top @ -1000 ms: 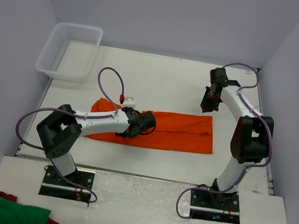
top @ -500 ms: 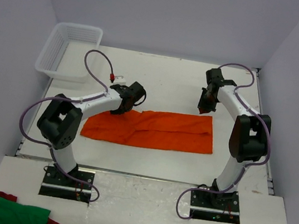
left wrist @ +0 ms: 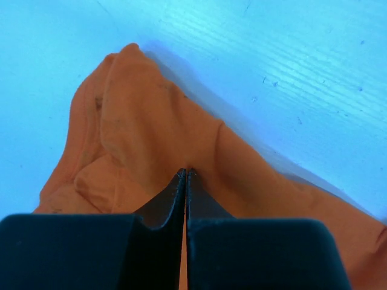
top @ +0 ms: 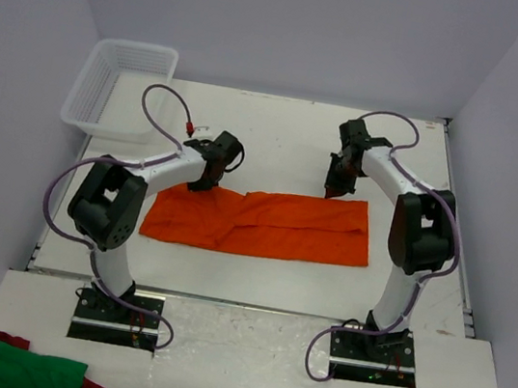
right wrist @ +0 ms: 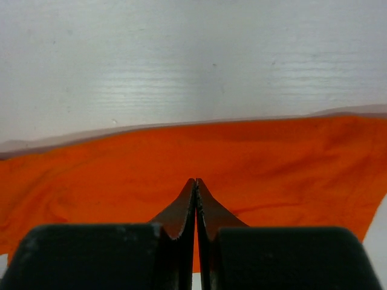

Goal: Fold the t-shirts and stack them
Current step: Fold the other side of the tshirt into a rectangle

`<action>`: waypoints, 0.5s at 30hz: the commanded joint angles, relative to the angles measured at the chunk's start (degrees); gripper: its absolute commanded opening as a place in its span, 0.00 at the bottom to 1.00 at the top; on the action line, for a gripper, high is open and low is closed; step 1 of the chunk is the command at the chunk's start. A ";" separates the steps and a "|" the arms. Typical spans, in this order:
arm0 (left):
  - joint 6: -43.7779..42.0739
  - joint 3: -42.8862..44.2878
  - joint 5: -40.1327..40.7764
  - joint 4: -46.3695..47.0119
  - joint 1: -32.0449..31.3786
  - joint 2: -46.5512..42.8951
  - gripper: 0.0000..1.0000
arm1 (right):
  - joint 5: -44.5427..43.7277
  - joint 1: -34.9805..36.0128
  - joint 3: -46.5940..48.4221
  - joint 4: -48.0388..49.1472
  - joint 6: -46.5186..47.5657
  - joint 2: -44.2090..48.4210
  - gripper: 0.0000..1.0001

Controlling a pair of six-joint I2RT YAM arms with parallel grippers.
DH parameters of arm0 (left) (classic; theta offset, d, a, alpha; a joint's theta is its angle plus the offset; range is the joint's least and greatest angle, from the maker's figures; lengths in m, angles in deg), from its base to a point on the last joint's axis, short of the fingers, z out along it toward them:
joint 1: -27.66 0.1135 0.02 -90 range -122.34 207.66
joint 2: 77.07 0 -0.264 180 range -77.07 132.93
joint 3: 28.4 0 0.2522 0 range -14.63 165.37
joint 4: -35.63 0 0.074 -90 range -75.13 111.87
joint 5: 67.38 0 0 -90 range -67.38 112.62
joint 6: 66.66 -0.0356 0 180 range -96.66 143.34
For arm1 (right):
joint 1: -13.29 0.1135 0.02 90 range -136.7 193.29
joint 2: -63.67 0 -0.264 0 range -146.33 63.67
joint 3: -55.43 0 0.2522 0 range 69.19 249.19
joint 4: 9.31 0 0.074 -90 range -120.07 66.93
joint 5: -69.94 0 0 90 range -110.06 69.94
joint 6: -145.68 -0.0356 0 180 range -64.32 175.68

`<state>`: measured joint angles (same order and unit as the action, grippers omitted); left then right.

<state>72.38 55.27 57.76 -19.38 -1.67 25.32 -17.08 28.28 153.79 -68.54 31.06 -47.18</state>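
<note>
left gripper (left wrist: 185, 171) closed; right gripper (right wrist: 195, 180) closed; t-shirt (top: 274, 224) pinched or not: cannot tell, contact hidden

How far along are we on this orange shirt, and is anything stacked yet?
Done: the orange t-shirt lies flat as a long folded strip. In hand: the left gripper and right gripper sit at its far edge, jaws shut; whether they pinch cloth is unclear. Left: the crosswise folds and stacking. Nothing is stacked yet, and green and red garments lie heaped at the near-left corner.
</note>
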 commanded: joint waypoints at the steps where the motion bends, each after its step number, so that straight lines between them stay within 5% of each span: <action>1: -1.66 -0.91 -1.21 3.11 0.67 2.11 0.00 | 2.47 1.63 -0.13 1.79 -1.30 -1.38 0.00; 15: -3.77 -5.57 -4.02 7.15 8.66 4.22 0.00 | 0.27 1.98 1.45 0.48 -4.73 -7.89 0.00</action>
<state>69.95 51.58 54.52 -13.86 4.94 29.25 -16.03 30.38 153.85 -67.91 27.58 -54.09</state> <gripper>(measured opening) 0.002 0.003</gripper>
